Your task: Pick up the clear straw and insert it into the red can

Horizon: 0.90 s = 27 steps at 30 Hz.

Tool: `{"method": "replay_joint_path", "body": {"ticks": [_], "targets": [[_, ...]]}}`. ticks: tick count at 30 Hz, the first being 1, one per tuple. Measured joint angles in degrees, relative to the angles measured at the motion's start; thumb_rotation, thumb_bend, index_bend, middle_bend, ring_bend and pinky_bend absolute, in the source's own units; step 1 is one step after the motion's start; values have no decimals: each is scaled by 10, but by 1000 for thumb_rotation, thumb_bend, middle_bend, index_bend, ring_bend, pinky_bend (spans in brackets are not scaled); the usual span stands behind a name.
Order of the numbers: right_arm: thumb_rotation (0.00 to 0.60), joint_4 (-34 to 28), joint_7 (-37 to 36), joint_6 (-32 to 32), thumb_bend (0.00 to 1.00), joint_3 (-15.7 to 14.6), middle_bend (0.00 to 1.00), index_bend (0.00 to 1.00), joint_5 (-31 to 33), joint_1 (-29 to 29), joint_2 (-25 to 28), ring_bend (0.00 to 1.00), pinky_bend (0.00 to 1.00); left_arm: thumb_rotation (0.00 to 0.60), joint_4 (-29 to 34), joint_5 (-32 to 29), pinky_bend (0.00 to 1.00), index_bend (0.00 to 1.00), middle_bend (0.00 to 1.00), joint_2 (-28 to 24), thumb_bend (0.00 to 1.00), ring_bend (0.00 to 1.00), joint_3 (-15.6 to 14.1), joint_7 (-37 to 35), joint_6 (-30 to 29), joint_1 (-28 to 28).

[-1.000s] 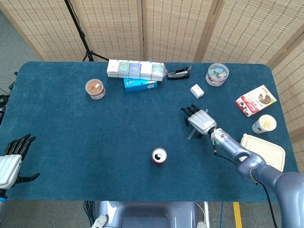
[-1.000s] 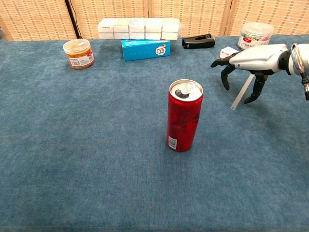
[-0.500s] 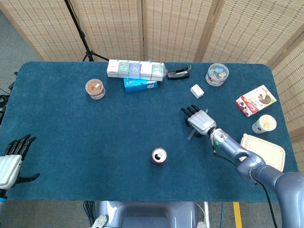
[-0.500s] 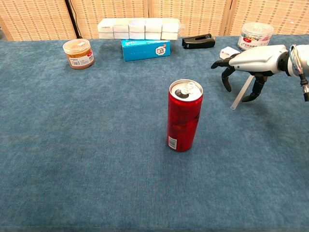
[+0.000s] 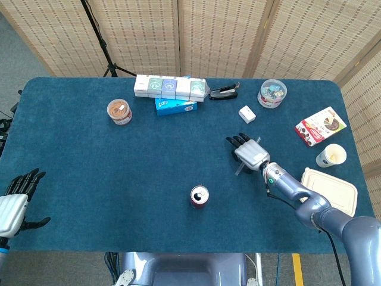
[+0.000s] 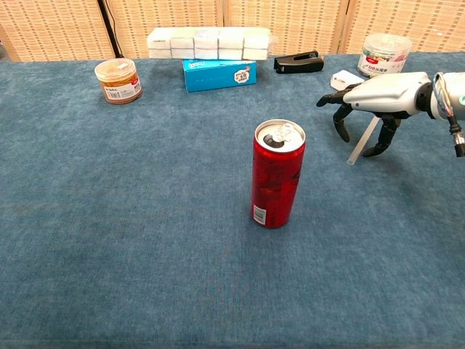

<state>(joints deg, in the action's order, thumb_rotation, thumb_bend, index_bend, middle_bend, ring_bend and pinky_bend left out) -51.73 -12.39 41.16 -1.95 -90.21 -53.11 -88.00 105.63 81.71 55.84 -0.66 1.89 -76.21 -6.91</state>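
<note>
Thin clear plastic straw point(image 6: 363, 142) lies on the blue-carpeted counter point(image 6: 145, 218), not lifted. Right hand point(image 6: 378, 94) arched over it, fingers point(image 6: 340, 123) spread, holding nothing (contact unclear). Tall red aluminium can point(image 6: 277, 174) upright, well apart; insertion pending. Left hand point(image 5: 15, 199) idle, fingers apart.

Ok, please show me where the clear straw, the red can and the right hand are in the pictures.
clear straw point(image 6: 361, 142): chest view, on its lower part below the fingers.
red can point(image 6: 277, 183): chest view, on the middle of its red side.
right hand point(image 6: 383, 93): chest view, on the silver back of the hand.
</note>
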Motion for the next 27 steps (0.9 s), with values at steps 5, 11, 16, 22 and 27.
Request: {"method": "replay_joint_path", "body": {"ticks": [5, 11, 16, 22, 27], "targets": [[600, 3, 0, 0, 333, -1, 0, 480, 0, 1, -3, 0, 0, 600, 0, -1, 0, 0, 0, 0, 81, 0, 0, 1, 0, 0], [600, 5, 1, 0, 392, -3, 0, 489, -2, 1, -5, 0, 0, 600, 1, -2, 0, 0, 0, 0, 81, 0, 0, 1, 2, -1], [600, 5, 2, -1, 395, -4, 0, 494, -3, 0, -5, 0, 0, 600, 1, -2, 0, 0, 0, -1, 81, 0, 0, 0, 2, -1], [600, 6, 6, -3, 395, -4, 0, 501, -2, 0, -7, 0, 0, 600, 1, -1, 0, 0, 0, -1, 81, 0, 0, -2, 1, -1], [600, 7, 10, -3, 401, -4, 0, 521, -2, 0, -10, 0, 0, 600, 1, -1, 0, 0, 0, -1, 81, 0, 0, -2, 1, -1]]}}
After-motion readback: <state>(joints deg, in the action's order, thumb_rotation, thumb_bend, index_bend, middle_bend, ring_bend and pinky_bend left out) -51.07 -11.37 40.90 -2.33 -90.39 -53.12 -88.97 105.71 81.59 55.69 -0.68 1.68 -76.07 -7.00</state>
